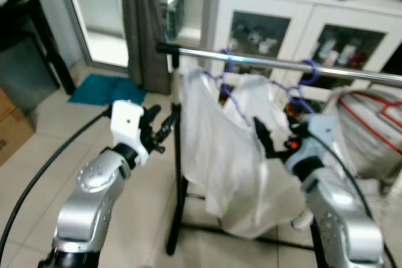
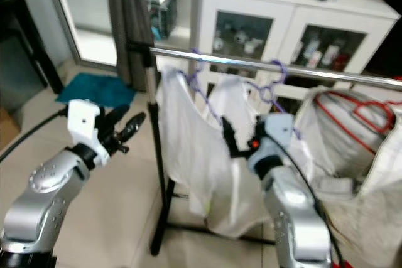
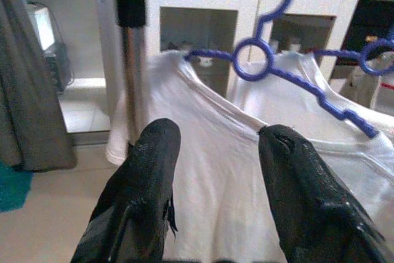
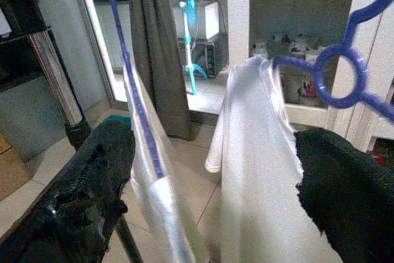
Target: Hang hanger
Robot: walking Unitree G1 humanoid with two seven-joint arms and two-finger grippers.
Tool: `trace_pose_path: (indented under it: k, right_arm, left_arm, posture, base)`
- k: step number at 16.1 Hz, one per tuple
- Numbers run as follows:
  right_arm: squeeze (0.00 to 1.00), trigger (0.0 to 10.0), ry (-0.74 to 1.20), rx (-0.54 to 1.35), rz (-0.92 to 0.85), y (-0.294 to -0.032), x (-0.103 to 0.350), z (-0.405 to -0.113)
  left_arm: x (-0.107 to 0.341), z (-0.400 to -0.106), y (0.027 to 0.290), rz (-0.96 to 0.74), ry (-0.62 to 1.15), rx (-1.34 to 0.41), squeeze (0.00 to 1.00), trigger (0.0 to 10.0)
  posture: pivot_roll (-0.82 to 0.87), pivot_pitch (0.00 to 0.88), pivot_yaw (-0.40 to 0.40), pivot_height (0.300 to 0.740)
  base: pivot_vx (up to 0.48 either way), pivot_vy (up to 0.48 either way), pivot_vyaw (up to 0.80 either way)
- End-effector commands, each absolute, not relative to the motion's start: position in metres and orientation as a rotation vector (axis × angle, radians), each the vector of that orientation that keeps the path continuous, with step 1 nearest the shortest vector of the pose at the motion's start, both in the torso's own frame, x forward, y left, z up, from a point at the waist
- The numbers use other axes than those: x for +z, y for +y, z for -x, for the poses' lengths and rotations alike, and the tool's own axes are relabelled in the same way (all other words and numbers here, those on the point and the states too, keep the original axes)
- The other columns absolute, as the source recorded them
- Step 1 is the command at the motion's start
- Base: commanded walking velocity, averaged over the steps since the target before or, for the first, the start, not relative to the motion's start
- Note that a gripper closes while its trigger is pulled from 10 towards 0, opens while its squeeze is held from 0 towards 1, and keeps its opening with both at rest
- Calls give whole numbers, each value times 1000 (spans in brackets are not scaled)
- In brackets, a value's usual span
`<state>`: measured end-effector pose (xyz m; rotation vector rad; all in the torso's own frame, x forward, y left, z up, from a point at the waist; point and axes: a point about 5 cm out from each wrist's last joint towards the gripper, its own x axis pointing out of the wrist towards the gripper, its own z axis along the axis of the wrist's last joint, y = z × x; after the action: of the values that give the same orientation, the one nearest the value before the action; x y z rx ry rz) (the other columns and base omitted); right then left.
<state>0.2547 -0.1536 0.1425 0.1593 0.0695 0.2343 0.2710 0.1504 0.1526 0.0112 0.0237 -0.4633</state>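
The left gripper [image 3: 212, 170] is held open and empty; the right gripper [image 4: 212, 170] likewise. Just ahead, two purple hangers [image 3: 258, 63] are hooked on the rail [image 1: 282, 64], white shirts [image 1: 220, 155] draped. Light, stiff plastic is judged best gripped near the hook; the cloth is limp.
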Motion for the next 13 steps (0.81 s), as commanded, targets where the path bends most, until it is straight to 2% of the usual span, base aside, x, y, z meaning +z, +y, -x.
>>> trace_pose_path:
  k: [1, 3, 10, 13]
  right_arm:
    - [1000, 10000, 47, 257, -180, -151, 147, -252]
    - [1000, 10000, -10, 250, -69, -160, 151, -251]
    - [1000, 10000, -56, 264, -123, -157, 156, -261]
    - [1000, 10000, -36, 225, -80, -157, 153, -266]
  left_arm:
    - [150, -271, 153, -20, 35, -455, 0, 10000]
    - [142, -273, 149, -15, 55, -443, 0, 10000]
    - [145, -271, 156, -37, 44, -413, 0, 10000]
    - [147, -274, 158, -58, 37, -413, 0, 10000]
  posture:
    - [-141, 0, -24, 740]
    - [-136, 0, -26, 740]
    - [-98, 0, -58, 740]
    - [-116, 0, -40, 740]
  base:
    - [0, -480, 0]
    - [0, -424, 0]
    - [0, -393, 0]
    - [0, 0, 0]
